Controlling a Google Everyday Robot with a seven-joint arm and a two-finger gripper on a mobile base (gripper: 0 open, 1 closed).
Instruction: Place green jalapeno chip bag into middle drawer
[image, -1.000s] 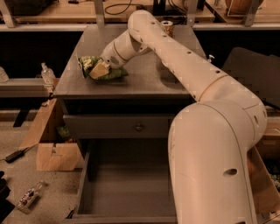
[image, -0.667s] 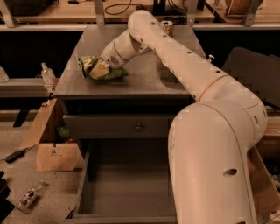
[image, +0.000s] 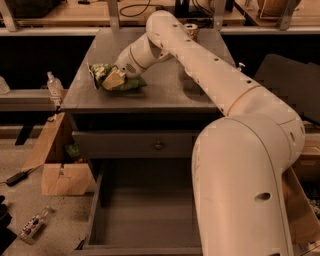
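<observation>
The green jalapeno chip bag lies on the grey cabinet top, near its left front part. My gripper is down on the bag, pressed against its middle, and covers part of it. The arm reaches in from the lower right across the cabinet top. The middle drawer is pulled out below, a wide grey box with a bare floor and nothing in it. My arm's large white body hides its right side.
A closed grey drawer front with a small round knob sits above the open drawer. A patterned can stands at the back of the cabinet top. A cardboard box and a bottle are at the left.
</observation>
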